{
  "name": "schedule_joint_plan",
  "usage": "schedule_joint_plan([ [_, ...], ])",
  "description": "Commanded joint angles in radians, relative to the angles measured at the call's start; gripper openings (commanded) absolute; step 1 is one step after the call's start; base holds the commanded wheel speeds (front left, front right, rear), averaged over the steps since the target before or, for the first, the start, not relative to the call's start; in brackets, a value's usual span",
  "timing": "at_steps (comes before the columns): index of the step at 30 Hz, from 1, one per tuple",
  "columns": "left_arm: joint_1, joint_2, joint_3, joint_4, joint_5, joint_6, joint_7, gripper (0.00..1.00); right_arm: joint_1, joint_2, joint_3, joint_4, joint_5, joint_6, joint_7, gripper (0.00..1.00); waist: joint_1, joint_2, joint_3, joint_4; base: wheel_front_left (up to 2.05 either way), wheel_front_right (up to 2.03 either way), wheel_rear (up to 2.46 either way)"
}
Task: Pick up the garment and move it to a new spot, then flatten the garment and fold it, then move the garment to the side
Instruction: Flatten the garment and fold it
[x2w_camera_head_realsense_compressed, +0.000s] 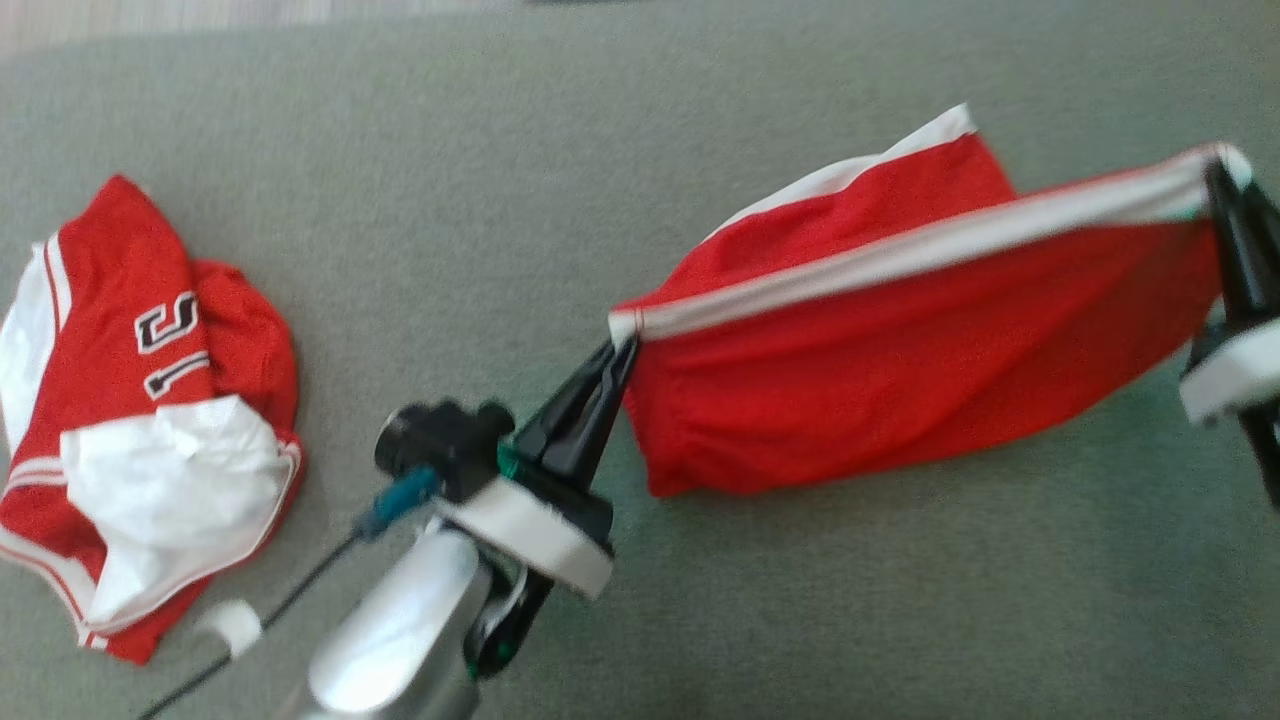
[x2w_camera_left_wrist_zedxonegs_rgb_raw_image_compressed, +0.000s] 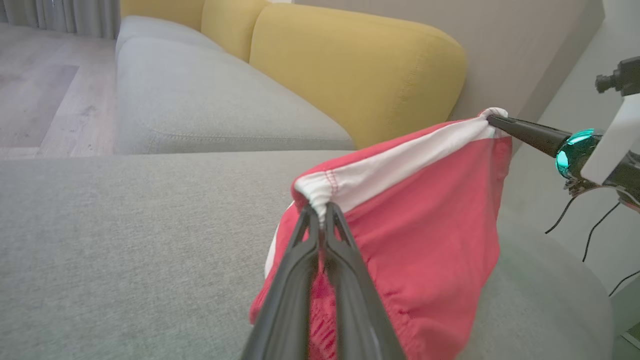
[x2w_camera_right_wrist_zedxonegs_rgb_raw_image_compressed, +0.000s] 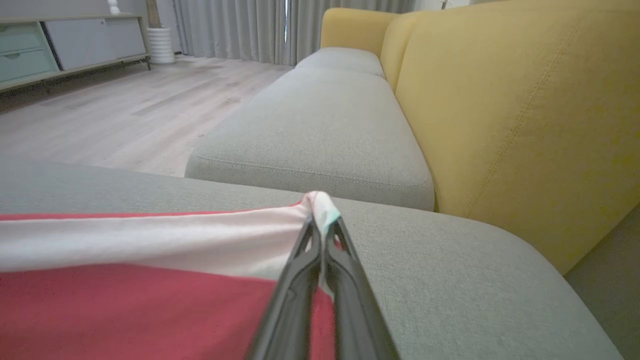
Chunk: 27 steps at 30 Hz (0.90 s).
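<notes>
The work surface is a broad grey sofa seat backed by yellow back cushions, with a pale wooden floor beyond. The garment, a pair of red shorts, hangs over the right half of this seat, suspended by its white side stripe. The left gripper is clenched on one end of the stripe and the right gripper on the other; each wrist view shows fingers pinched together on bunched fabric. The stripe runs nearly taut between them, and the red body drapes below in loose folds. Whether the lower edge touches the seat cannot be determined. A crumpled red-and-white jersey lies well apart at the left. The step in hand appears to be the transfer and lay-down. Both arms should travel together so that stripe tension is neither lost nor increased. The two ends should be levelled before descent. The lower edge should meet the seat first, with the stripe then drawn away from it so the fabric spreads flat. The landing zone should avoid the jersey, and neither grip should open until the cloth rests fully on the seat.
</notes>
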Motion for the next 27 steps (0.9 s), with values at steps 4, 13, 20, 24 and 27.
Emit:
schedule_joint_plan([
  [4,-0.092,-0.012,0.027,0.034,-0.038,0.002,0.006,0.00,-0.132,-0.047,0.080,0.087,0.022,0.007,0.005,0.00,-0.0003,0.0000,0.077,0.058,0.00,0.00,0.00],
  [13,-0.184,-0.050,0.005,0.155,-0.062,0.002,-0.027,0.00,-0.367,-0.054,0.266,0.366,0.062,0.007,-0.029,0.00,-0.0003,0.0000,0.136,0.102,0.00,0.00,0.00],
  [20,-0.200,-0.062,0.001,0.214,-0.065,0.006,-0.061,1.00,-0.446,-0.039,0.348,0.506,0.091,0.007,-0.127,1.00,-0.0003,0.0000,0.123,0.097,0.00,0.00,0.00],
  [24,-0.148,-0.049,0.034,0.196,-0.019,0.059,-0.080,1.00,-0.410,-0.024,0.371,0.523,0.143,0.007,-0.212,1.00,-0.0003,0.0000,0.063,0.062,0.00,0.00,0.00],
  [27,-0.078,-0.045,0.100,0.106,0.033,0.125,-0.081,1.00,-0.363,-0.011,0.374,0.502,0.169,0.007,-0.246,1.00,-0.0003,0.0000,0.021,0.040,0.00,0.00,0.00],
])
